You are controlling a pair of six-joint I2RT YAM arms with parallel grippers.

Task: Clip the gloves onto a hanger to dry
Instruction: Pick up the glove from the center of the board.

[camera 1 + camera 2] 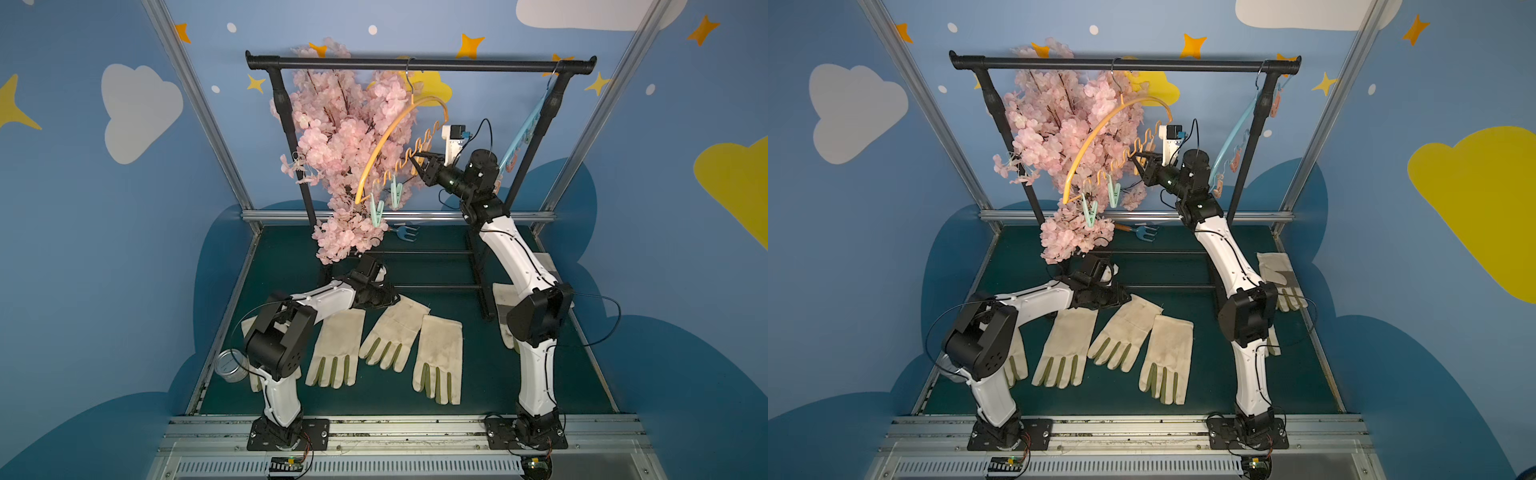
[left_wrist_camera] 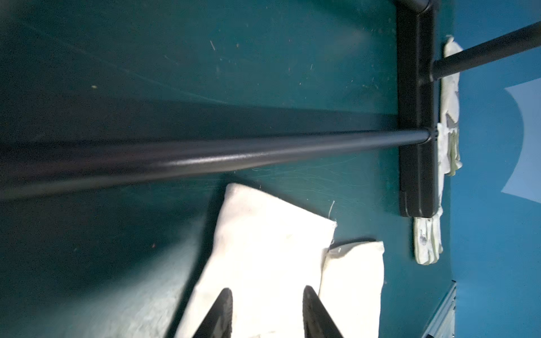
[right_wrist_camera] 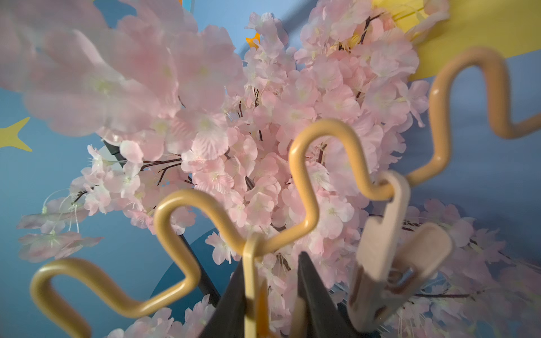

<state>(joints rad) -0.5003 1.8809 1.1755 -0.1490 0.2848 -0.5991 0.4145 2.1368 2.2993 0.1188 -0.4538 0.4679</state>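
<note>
Our right gripper [image 3: 271, 260] grips a clip [image 3: 250, 278] on the hanger [image 3: 320, 125], ready for the glove [image 2: 263, 234] our unclenched left gripper [image 2: 266, 289] straddles.

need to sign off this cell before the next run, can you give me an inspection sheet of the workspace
surface: green mat, faint scratches
job's things: cream gloves flat on mat, none clipped; orange hanger hooked on black garment rail
clutter: pink blossom branch, blue hand fork, metal tin
grippers: left gripper open astride angled glove; right gripper shut on hanger peg
cables: black cable loops beside each arm
surroundings: blue cloud-painted walls, aluminium frame
</note>
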